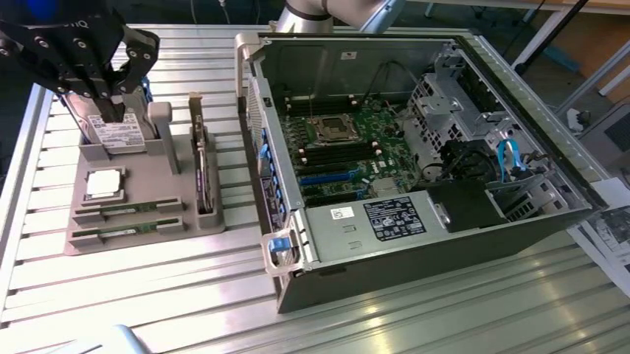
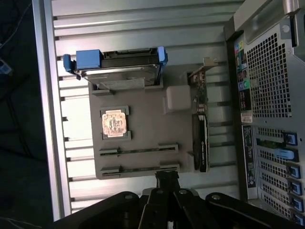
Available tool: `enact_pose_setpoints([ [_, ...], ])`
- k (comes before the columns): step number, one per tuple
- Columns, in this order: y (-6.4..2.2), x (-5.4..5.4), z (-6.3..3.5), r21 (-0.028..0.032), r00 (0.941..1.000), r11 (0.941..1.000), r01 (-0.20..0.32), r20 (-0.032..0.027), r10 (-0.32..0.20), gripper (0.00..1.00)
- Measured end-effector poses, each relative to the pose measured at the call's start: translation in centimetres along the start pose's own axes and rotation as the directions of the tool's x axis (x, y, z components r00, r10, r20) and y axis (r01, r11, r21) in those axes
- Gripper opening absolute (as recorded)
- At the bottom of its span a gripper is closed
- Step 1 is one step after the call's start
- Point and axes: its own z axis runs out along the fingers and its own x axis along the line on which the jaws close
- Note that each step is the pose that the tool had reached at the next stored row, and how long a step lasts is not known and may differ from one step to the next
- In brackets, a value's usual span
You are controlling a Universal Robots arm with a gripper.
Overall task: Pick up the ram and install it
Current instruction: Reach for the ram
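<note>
Two rams [image 1: 128,209] [image 1: 126,231] lie side by side in slots at the front of a grey holder tray [image 1: 147,177]; they are slim green sticks with pale labels. In the wrist view the same rams [image 2: 138,151] [image 2: 138,168] sit just beyond the fingertips. My black gripper [image 1: 113,103] hangs well above the tray's front part, near the rams, touching nothing. In the wrist view the gripper [image 2: 167,177] is shut, its fingers pressed together and holding nothing. The open computer case [image 1: 414,221] lies on the exterior view's right, its motherboard [image 1: 344,147] exposed.
The tray also holds a hard drive with blue brackets [image 2: 116,64], a square processor chip [image 2: 114,123] and an upright expansion card [image 2: 200,138]. The case's perforated rear panel [image 2: 271,62] stands close beside the tray. All rests on a ribbed metal table [image 1: 147,295].
</note>
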Motion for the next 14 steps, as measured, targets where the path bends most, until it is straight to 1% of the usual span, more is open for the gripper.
enact_pose_setpoints([
  [3, -1.17, -0.1, -0.04, 0.0006, 1.0, 1.0, 0.0, 0.0001, 0.0, 0.1],
  [5, -1.88, -0.2, -0.06, 0.0025, 1.0, 1.0, 0.0, 0.0003, 0.0, 0.1],
  [7, -2.61, -0.3, -0.09, 0.0106, 1.0, 0.9999, 0.0, 0.0011, 0.0, 0.1],
  [8, -2.98, -0.3, -0.1, 0.0162, 1.0, 0.9999, 0.0, 0.0017, 0.0, 0.1],
  [11, -3.76, -0.4, -0.12, 0.0281, 1.0, 0.9996, 0.001, 0.0029, -0.001, 0.1],
  [12, -3.8, -0.4, -0.12, 0.0292, 1.0, 0.9996, 0.001, 0.003, -0.001, 0.1],
  [14, -3.8, -0.4, -0.12, 0.0293, 1.0, 0.9996, 0.001, 0.0029, -0.001, 0.1],
])
